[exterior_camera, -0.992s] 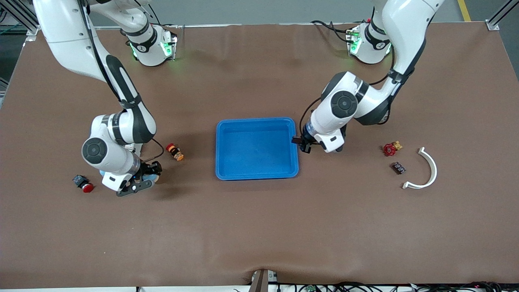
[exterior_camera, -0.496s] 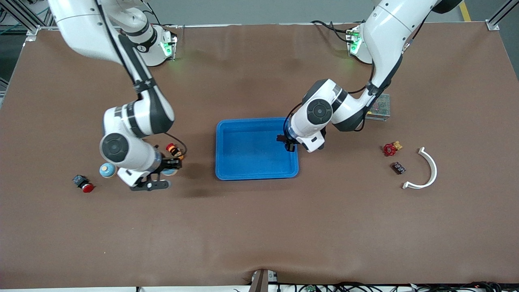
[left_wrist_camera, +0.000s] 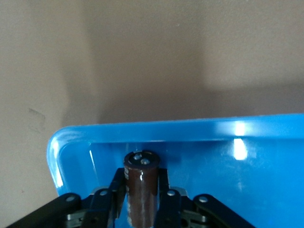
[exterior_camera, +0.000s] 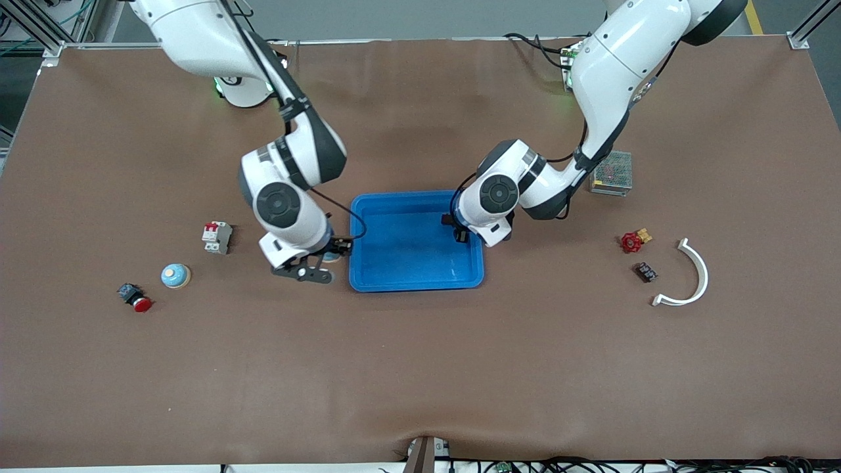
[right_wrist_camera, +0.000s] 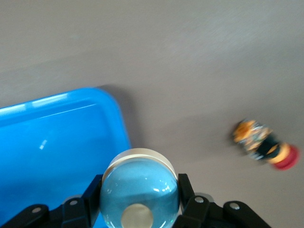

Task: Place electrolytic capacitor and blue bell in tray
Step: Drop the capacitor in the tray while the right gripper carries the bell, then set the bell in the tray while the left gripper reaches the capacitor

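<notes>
Breaker (exterior_camera: pixel 216 237), second bell (exterior_camera: pixel 175 275), red valve (exterior_camera: pixel 631 242).

tray (exterior_camera: pixel 416 279) bright blue | capacitor (left_wrist_camera: pixel 141 190) dark brown | bell (right_wrist_camera: pixel 139 190) pale blue, cream rim

Tray (exterior_camera: pixel 416 281) interior: bare, open from above except the corner under the left gripper (exterior_camera: pixel 460 234). Right gripper (exterior_camera: pixel 330 255) crowds the rim at the right arm's end. Table (exterior_camera: pixel 420 368) nearer the front camera: unobstructed.
</notes>
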`<state>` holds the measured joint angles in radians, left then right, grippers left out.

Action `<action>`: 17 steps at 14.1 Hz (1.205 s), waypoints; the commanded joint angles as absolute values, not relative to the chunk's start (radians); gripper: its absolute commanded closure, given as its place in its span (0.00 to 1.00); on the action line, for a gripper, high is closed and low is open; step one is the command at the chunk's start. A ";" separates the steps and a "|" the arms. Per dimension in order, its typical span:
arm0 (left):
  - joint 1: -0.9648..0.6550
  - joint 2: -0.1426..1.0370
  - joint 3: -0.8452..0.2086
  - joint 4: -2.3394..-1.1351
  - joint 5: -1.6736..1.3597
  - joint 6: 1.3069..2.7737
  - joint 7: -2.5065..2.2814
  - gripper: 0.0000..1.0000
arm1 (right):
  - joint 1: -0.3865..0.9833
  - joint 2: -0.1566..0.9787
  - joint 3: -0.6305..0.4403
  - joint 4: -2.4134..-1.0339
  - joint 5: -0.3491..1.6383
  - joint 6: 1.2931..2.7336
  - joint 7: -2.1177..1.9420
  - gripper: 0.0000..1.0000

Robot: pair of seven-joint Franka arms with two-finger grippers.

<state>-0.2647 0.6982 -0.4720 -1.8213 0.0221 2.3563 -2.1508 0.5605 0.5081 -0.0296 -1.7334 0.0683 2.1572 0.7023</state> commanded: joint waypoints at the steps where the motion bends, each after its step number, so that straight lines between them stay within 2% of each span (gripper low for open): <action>1: -0.276 0.695 -0.460 -1.796 0.044 2.339 -2.175 0.17 | 0.616 0.508 -0.040 -1.773 0.077 2.227 0.799 0.45; 2: -0.276 0.687 -0.459 -1.795 0.046 2.336 -2.172 0.00 | 0.633 0.511 -0.040 -1.784 0.077 2.249 0.827 0.45; 5: -0.261 0.637 -0.456 -1.787 0.048 2.291 -2.168 0.00 | 0.664 0.526 -0.040 -1.818 0.077 2.319 0.867 0.45; 10: -0.203 0.609 -0.456 -1.638 0.119 2.076 -2.132 0.00 | 0.705 0.541 -0.038 -1.913 0.078 2.463 0.874 0.45; 17: -0.065 0.575 -0.456 -1.637 0.135 1.997 -1.861 0.00 | 0.775 0.589 -0.040 -1.914 0.078 2.511 0.942 0.44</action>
<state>-0.0855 0.5990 -0.4528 -1.6330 0.1186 2.0249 -1.9167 0.7595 0.5786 -0.0300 -1.9089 0.0684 2.4917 0.9275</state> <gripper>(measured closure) 0.000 0.330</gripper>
